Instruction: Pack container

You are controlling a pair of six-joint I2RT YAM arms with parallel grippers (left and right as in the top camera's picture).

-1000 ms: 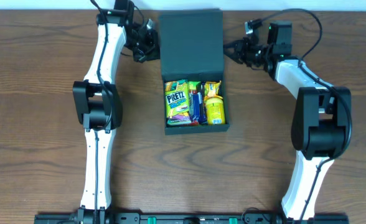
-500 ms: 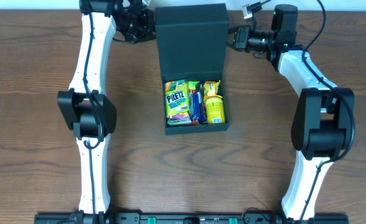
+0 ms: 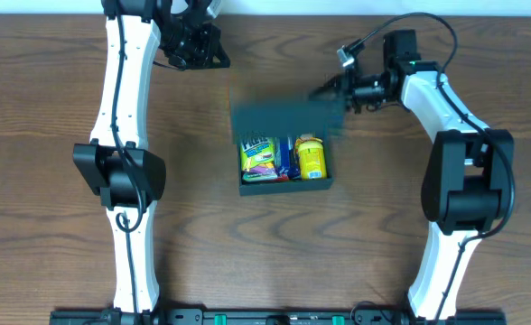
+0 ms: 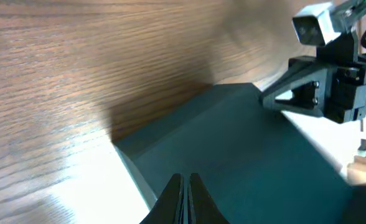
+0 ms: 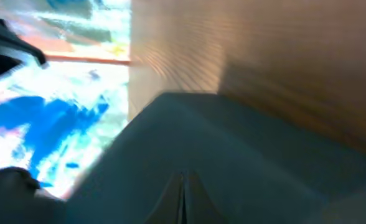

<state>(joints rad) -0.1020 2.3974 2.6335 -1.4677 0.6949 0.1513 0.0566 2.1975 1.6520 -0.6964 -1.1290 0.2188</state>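
The lid (image 3: 288, 117) has dropped from standing nearly upright at 12 o'clock to hanging part-way over the box. It is now a motion-smeared teal band across the far half of the opening. The left arm has drawn back toward 11 o'clock.

The container (image 3: 285, 187) sits at the centre of the table (image 3: 49, 108). It is a matte, dark teal-black cardboard box, rectangular with crisp square walls. Its near half is uncovered, showing glossy snack packets (image 3: 284, 155) standing side by side: green at 9 o'clock, blue in the middle, yellow at 3 o'clock. The tabletop is brown wood with a long horizontal grain.

The left gripper (image 4: 185, 180) has its thin dark fingers pressed together on nothing. It is held well clear of the lid at about 11 o'clock, with the white forearm stretched straight up the table. The right gripper (image 5: 184, 179) is likewise pinched closed and empty, at about 1 o'clock, just beside the lid's far right corner. With the blur I cannot tell whether it touches the cardboard. The right arm is bent sharply at the elbow, with its wrist turned in toward the box.
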